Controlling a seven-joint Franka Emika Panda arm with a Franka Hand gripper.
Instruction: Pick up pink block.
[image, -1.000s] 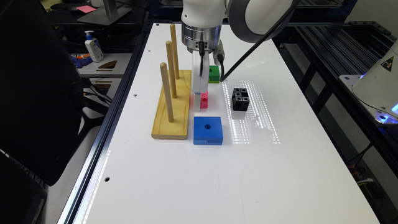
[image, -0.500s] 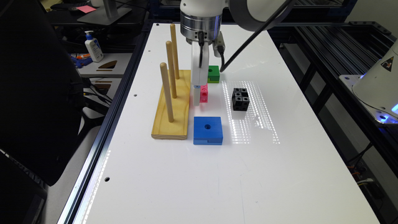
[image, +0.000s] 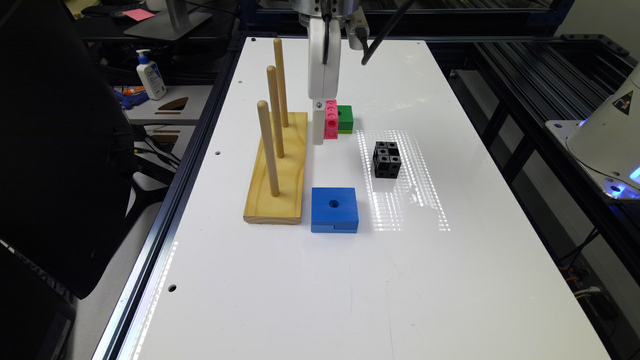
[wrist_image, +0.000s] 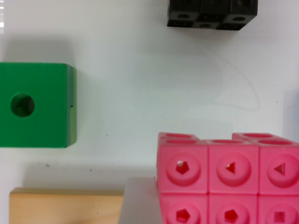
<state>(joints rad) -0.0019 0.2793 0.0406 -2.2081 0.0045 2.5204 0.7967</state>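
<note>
The pink block (image: 331, 119) is being carried clear of the white table (image: 320, 280): a second ago it was sitting low on the surface beneath the arm, half a second ago it was already slightly higher, and now it is being held well above the tabletop, with the gripper (image: 324, 122) drawn upward toward the 12 o'clock edge of the exterior view. In the wrist view the pink block (wrist_image: 229, 179) is being seen close up with the table far below it, which agrees with a lift; the jaws are judged to be closed narrowly on it, though the fingers themselves are not being made out plainly.

The green block (image: 344, 118) is being left behind just at 3 o'clock of the pink block, the black cube cluster (image: 386, 159) at about 4 o'clock, the blue block (image: 334, 209) at 6 o'clock, and the wooden peg board (image: 278, 170) toward 8 o'clock.

The pick-up is being judged as essentially accomplished, with only a secure hold left to be maintained.
</note>
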